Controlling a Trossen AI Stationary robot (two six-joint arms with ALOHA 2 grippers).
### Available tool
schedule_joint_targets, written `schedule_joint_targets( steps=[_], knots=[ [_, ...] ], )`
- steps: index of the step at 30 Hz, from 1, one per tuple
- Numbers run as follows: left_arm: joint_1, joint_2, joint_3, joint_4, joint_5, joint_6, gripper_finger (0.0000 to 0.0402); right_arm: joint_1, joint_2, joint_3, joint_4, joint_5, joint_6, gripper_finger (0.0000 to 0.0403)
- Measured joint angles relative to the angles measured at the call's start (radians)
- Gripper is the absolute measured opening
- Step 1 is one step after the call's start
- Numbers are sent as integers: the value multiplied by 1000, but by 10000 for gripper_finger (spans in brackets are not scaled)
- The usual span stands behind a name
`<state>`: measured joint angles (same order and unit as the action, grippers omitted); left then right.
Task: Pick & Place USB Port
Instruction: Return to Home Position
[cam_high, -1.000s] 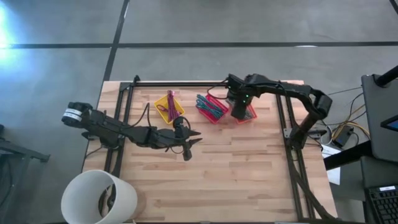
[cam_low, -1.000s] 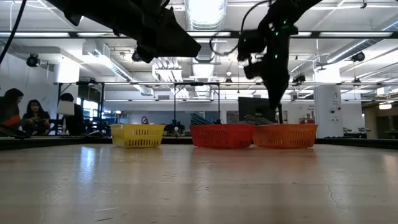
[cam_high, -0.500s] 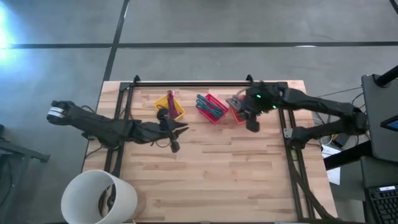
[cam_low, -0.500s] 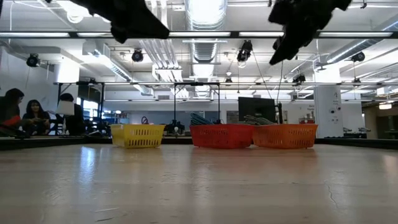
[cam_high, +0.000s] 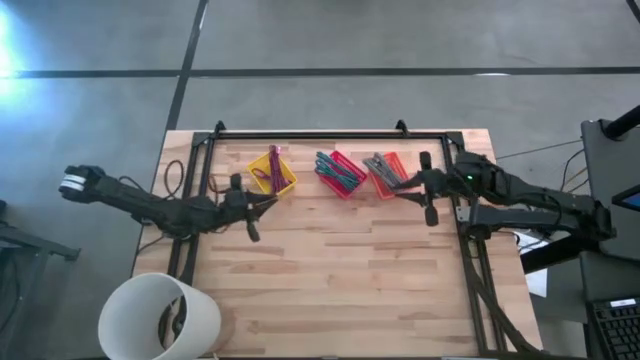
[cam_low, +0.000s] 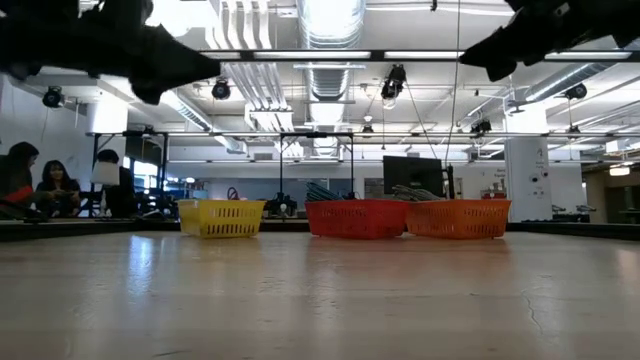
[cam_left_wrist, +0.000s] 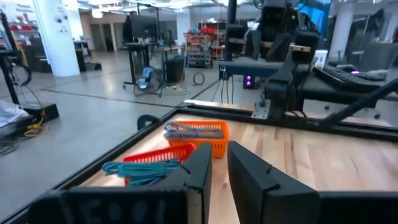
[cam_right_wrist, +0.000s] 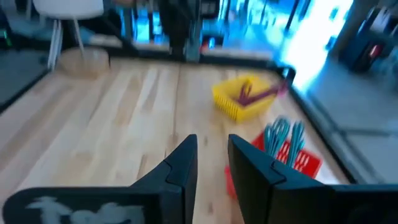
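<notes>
Nearest you, the pale wooden table top (cam_high: 340, 290) shows no stray cable. Above mid-table, the left gripper (cam_left_wrist: 219, 149) hangs with its fingers drawn almost together on nothing. The right gripper (cam_right_wrist: 212, 142) is likewise closed and empty, near the bins. Farther back, the grey USB cables (cam_left_wrist: 194, 129) lie heaped in the orange mesh bin (cam_low: 458, 220), ends proud of the rim. Risk: if your right arm swings low going home, it may snag a protruding cable and drag it out.
</notes>
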<state>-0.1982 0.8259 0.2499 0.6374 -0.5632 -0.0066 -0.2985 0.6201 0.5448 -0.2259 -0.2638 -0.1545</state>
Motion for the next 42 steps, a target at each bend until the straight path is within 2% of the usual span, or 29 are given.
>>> schedule_joint_targets(
  steps=[6, 16, 23, 31, 42],
  knots=[
    [0, -87, -115, 31, -4, 33, 55, 0, -139, -141, 131, 0, 31, 74],
    [0, -223, -205, 108, -6, 34, 55, -1, -285, -261, 133, 8, 113, 72],
    [1, -288, -240, 82, -77, -21, 55, -1, -445, -309, 127, 155, 120, 84],
    [1, -290, -241, 81, -83, -2, 55, -1, -620, -373, 111, 164, 134, 82],
    [2, -296, -242, 87, -185, -20, 55, -2, -620, -382, 106, 377, 156, 79]
  ],
)
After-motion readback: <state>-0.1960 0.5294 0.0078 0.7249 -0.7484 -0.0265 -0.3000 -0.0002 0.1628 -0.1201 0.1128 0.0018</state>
